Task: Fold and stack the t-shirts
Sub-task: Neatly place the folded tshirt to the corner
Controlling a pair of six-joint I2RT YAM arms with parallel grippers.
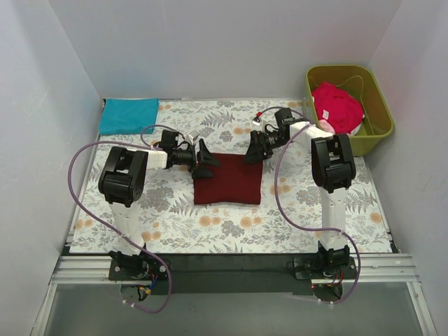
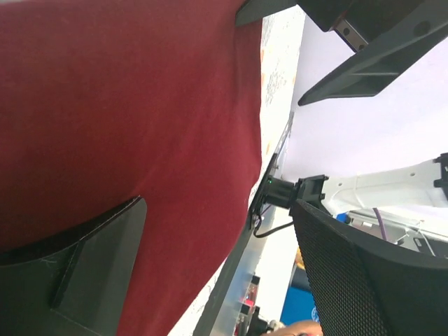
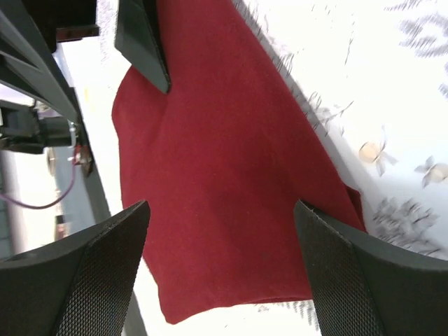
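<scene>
We logged left jaws and right jaws both spread open, the maroon t-shirt (image 1: pixel 227 182) lying flat beneath them.

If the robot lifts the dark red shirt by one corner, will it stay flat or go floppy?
Probably floppy: the folded dark maroon cloth t-shirt lies limp on the floral tablecloth, its corner rumpled in the right wrist view. It likely weighs little for its size. Pushed, it would probably bunch up, not slide whole.
</scene>
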